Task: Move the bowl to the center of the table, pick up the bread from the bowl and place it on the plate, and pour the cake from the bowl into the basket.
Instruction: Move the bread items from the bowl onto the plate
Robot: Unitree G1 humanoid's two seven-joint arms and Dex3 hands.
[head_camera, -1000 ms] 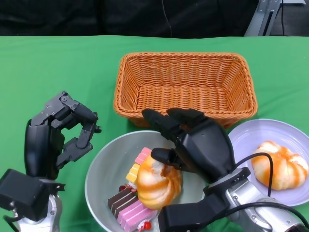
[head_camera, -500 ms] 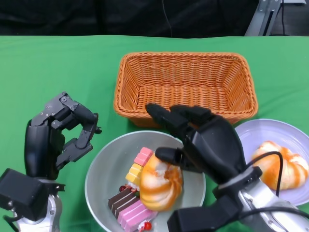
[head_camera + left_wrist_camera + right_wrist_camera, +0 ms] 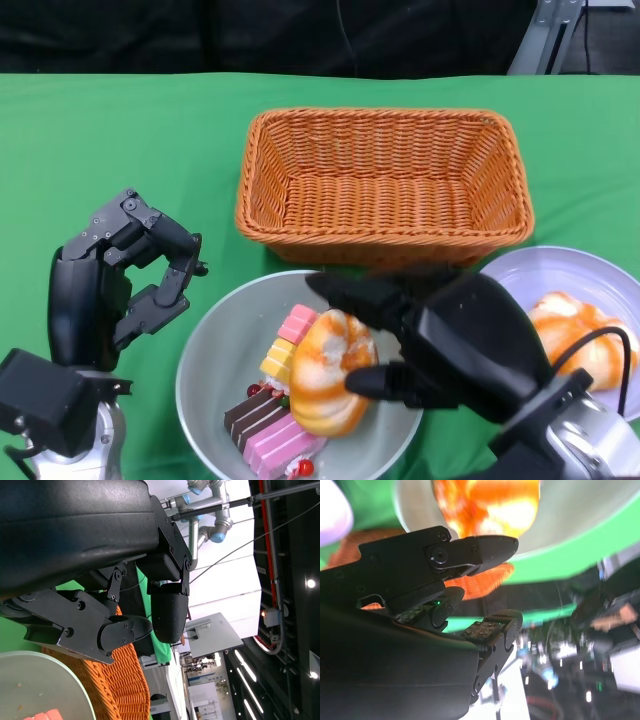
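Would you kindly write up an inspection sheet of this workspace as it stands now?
Surface: green table.
Job's things: grey bowl in front of the basket, holding a bread roll and cake pieces; wicker basket empty; plate holding another roll.
Clutter: nothing seen.
Hands: left hand beside the bowl, holding nothing; right hand over the bowl, fingers beside the roll, grip unclear.
Cables: black cable at the right wrist.
Surroundings: dark backdrop; metal frame.

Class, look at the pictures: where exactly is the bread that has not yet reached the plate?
In the head view the bread lies in the bowl, beside the cake pieces, with the right hand right of it.
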